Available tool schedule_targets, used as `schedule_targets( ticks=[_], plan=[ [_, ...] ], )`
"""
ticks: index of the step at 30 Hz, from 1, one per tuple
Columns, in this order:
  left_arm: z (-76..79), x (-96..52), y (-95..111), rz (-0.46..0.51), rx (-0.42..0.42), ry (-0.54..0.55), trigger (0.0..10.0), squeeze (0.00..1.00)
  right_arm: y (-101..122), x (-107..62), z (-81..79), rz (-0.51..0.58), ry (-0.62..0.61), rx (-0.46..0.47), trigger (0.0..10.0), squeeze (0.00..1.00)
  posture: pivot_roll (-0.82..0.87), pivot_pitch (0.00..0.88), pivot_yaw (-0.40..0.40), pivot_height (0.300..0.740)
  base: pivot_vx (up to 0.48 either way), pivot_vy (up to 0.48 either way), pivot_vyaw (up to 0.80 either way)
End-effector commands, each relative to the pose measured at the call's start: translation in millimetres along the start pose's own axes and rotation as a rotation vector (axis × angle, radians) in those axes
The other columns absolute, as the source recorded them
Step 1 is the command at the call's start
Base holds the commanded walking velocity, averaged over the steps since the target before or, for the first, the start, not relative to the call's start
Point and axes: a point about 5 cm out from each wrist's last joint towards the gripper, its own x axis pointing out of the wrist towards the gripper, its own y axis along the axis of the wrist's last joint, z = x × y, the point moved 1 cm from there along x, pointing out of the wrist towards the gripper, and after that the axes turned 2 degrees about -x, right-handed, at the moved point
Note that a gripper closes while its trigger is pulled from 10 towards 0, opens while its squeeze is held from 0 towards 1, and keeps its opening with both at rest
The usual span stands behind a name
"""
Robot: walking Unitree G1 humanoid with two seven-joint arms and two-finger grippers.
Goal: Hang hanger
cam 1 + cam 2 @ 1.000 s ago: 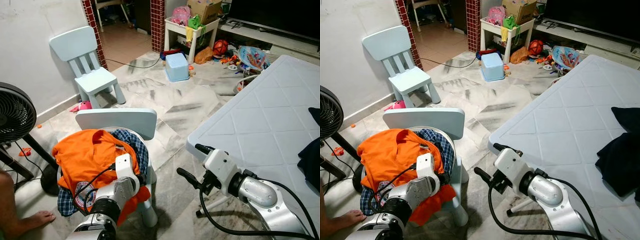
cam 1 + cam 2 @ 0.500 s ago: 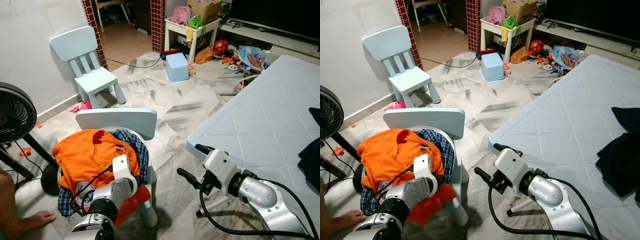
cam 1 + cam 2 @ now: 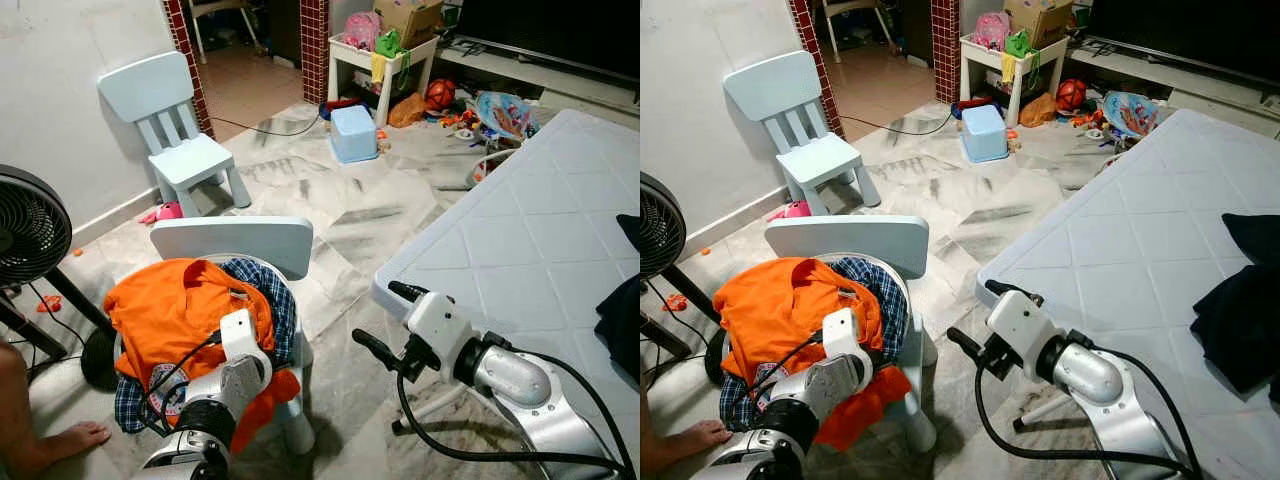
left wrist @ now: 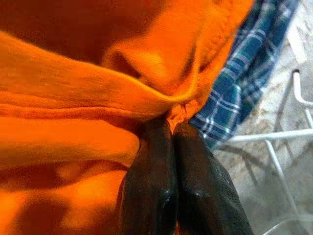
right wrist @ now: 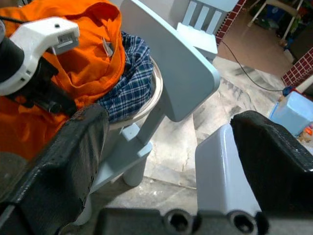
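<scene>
Orange shirt (image 4: 98, 98) in left gripper (image 4: 172, 128)

A grey-veined marble floor (image 3: 340, 215) is spreading across a lived-in room. A pale blue child's chair (image 3: 170, 130) is standing against a white wall (image 3: 70, 90). A black fan (image 3: 30, 235) is sitting at the left. A white quilted table (image 3: 530, 240) is filling the right. Toys are cluttering a small white shelf (image 3: 385, 60) beyond.

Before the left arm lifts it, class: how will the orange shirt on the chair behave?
The orange shirt looks soft and creased, so it will probably droop. Pinched at one fold by the left gripper, it will likely trail. It overlaps the plaid garment, which might get dragged along.
</scene>
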Motion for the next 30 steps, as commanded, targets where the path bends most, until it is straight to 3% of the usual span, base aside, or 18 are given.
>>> schedule_targets(
  ticks=[1,7,14,20,26,29,30],
  plan=[
    [-6.7,-1.4,5,0.034,0.008,0.033,0.0,0.0,0,0.2,1.3,-0.001,0.006,-0.011,10.0,0.0,-0.21,0.035,0.029,0.74,0.0,0.0,0.0],
    [-2.2,-11.1,33,0.197,0.085,0.046,0.0,0.0,-2,4.8,3.4,0.003,0.01,-0.014,10.0,0.0,-0.18,0.021,0.016,0.74,0.0,0.0,0.0],
    [3.5,-24.1,55,0.339,0.098,0.037,0.0,0.0,0,12.0,4.6,0.018,0.024,-0.018,10.0,0.0,-0.15,0.007,-0.011,0.74,0.0,0.0,0.0],
    [9.9,-60.4,84,0.599,0.187,-0.008,0.0,0.0,2,23.2,7.3,0.037,0.046,-0.032,10.0,0.0,-0.11,0.0,-0.035,0.74,0.0,0.0,0.0],
    [17.2,-84.3,92,0.679,0.178,-0.114,0.0,0.0,1,25.6,9.9,0.042,0.045,-0.035,10.0,0.0,-0.1,0.0,-0.039,0.74,0.0,0.0,0.0],
    [25.8,-95.4,75,0.611,0.175,-0.252,0.0,0.0,0,26.6,9.8,0.046,0.046,-0.04,10.0,0.0,-0.1,0.0,-0.037,0.74,0.0,0.0,0.0],
    [25.8,-95.4,75,0.611,0.175,-0.252,0.0,0.0,0,26.6,9.8,0.046,0.046,-0.04,10.0,0.0,-0.1,0.0,-0.037,0.74,0.0,0.0,0.0]
  ],
)
